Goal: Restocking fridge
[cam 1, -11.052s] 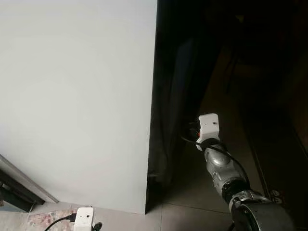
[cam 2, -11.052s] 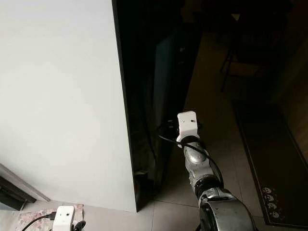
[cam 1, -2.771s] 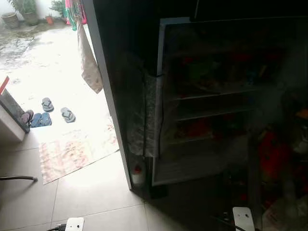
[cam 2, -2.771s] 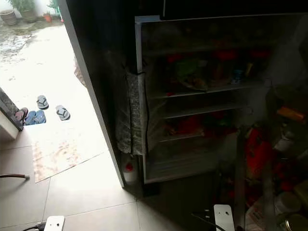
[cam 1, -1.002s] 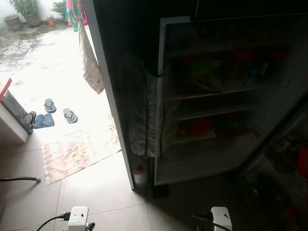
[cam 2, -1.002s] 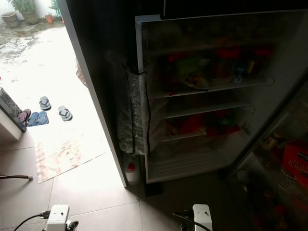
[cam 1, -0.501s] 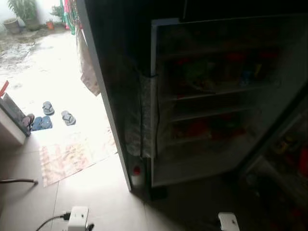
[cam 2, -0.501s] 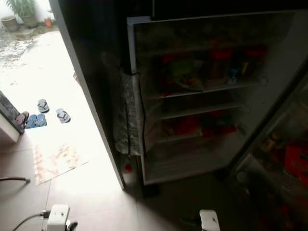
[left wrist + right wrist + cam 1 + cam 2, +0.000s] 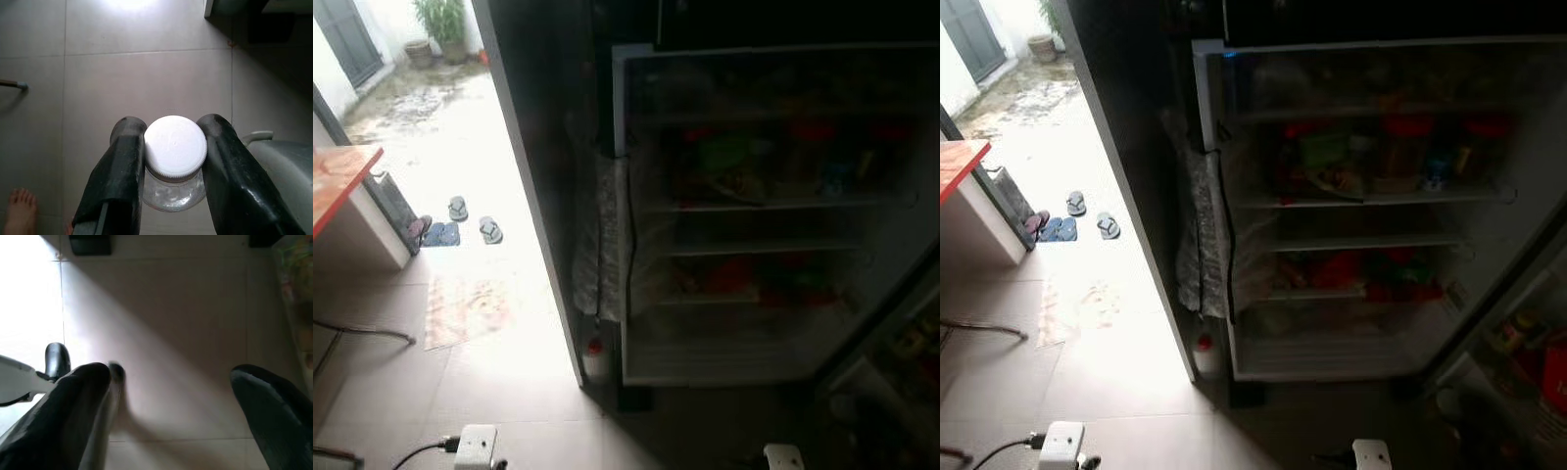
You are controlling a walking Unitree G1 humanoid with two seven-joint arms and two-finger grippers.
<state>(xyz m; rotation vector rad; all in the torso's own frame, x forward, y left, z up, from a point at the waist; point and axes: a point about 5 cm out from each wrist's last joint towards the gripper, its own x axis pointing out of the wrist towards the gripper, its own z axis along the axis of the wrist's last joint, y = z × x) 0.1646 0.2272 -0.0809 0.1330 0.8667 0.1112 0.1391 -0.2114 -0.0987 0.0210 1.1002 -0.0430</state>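
The left gripper (image 9: 173, 161) is clamped on a clear jar (image 9: 173, 188) just under its white lid (image 9: 175, 146), low over the floor tiles; glass looks rigid, slippery and breakable, so the neck grip suits it; the right gripper (image 9: 171, 396) hangs spread, empty; ahead the open fridge (image 9: 1361, 225) has crowded shelves, its door (image 9: 1518, 323) at right.

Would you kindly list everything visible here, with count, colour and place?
Fridge: one, dark, open, shelves stocked with red and green items.
Jar: one, clear glass, white lid, held in the left gripper.
Sandals: several, grey and blue, on the sunlit doorstep.
Mat: one, patterned, by the doorway.
Potted plants: green, outside.
Bare foot: one, a person's, on the floor tiles.
Left gripper: black fingers clamping the jar.
Right gripper: black fingers spread, over the tiles.
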